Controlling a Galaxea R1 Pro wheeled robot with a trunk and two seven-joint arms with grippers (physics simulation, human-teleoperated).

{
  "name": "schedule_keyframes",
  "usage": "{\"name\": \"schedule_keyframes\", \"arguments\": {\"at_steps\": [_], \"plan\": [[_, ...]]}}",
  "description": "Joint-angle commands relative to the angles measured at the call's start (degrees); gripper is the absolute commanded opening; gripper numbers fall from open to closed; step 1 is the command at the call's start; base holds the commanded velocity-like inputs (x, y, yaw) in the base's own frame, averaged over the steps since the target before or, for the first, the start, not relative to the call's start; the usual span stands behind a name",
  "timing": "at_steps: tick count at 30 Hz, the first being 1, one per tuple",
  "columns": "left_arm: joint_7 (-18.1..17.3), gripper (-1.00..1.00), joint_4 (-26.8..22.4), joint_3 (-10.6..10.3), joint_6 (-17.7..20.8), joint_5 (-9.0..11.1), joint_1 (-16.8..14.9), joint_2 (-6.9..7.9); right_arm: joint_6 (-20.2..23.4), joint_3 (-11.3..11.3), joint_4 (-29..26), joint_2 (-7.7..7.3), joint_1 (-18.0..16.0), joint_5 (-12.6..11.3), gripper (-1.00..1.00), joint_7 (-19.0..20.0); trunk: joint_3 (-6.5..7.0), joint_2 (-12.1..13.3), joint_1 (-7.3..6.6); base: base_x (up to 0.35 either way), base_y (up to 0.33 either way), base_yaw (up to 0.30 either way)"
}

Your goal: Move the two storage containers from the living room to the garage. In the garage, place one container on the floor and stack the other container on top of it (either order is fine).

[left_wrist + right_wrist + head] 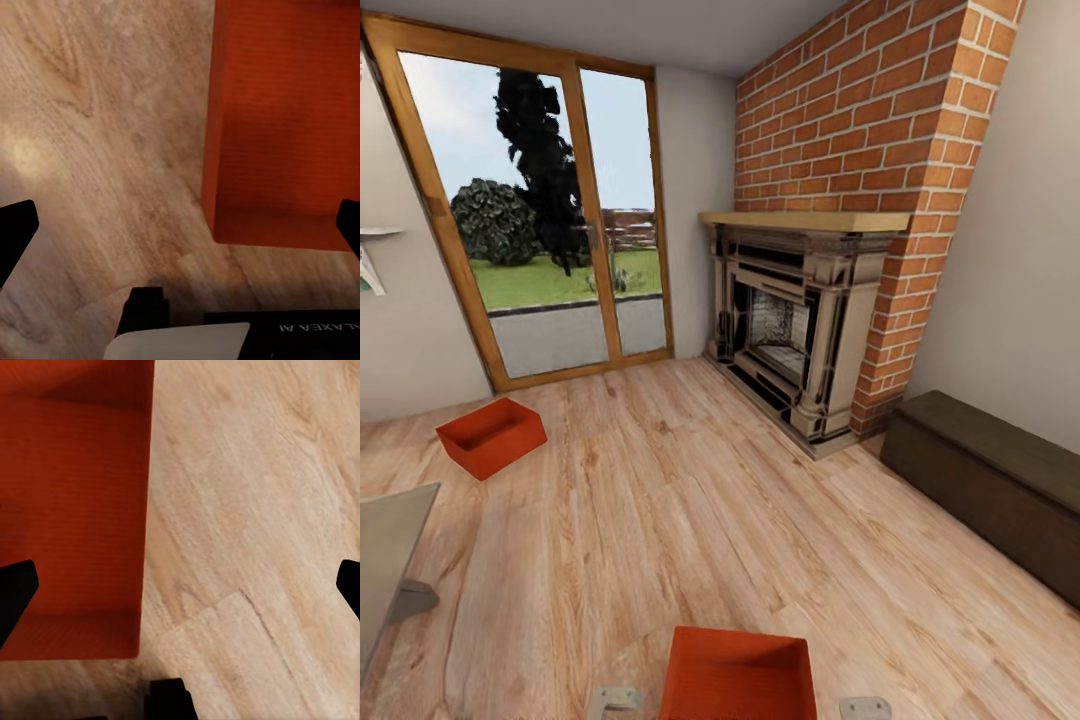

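The near storage container (738,672) is seen at the 6 o'clock edge of the head view, resting on the light wood-plank floor (690,510) of the living room, directly ahead of the robot and between the two arms, whose grey parts show just beside it at either side. The second storage container (491,436) lies well apart, towards 10 o'clock, near the glass doors (530,210) and turned at an angle to the planks.

In the left wrist view the near container (281,120) lies towards the right-hand fingertip, partly between the fingers; the left gripper (180,225) is spread wide with floor and the container's side wall in its gap. The same is mirrored in the right wrist view: the bin (71,510) reaches into the gap from the side of one fingertip, and the right gripper (180,585) is likewise spread wide and holds nothing.

The container is thus flanked evenly, neither arm being clearly nearer. Its long axis probably runs away from the robot, though too little of it is shown to be sure. An inward closing of both arms onto its side walls is judged to be what the next move calls for.
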Motion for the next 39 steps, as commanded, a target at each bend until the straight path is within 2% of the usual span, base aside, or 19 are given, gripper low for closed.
{"name": "schedule_keyframes", "arguments": {"at_steps": [1, 11, 18, 33, 39], "plan": [[0.1, 1.00, -0.1, 0.2, 0.3, -0.3, 0.0, -0.04, 0.1, 0.5, -0.1, -0.01, 0.0, -0.5, 1.00, -0.3, -0.33, -0.4, 0.22, 0.000, 0.000, 0.116], [-0.1, 1.00, -0.1, 0.2, 0.3, -0.2, 0.0, 0.05, 0.1, 0.5, -0.1, 0.00, 0.0, -0.5, 1.00, -0.2, -2.92, -4.5, 2.42, 0.000, 0.000, 0.113], [-0.2, 1.00, -0.2, 0.3, 0.3, -0.3, 0.0, 0.00, 0.0, 0.5, -0.1, 0.09, 0.0, -0.5, 1.00, -0.8, -2.94, -4.5, 2.42, 0.000, 0.000, -0.009], [-0.1, 1.00, -0.2, 0.3, 0.3, -0.3, 0.0, -0.04, -0.2, 0.5, -0.1, 0.10, 0.0, -0.7, 1.00, -0.9, -2.45, -4.5, 2.42, 0.000, 0.000, -0.199], [-0.1, 1.00, -0.2, 0.3, 0.3, -0.2, 0.0, -0.04, -0.2, 0.5, -0.1, 0.09, 0.0, -0.7, 1.00, -0.9, -3.51, -6.9, 3.74, 0.000, 0.000, -0.019]]}}
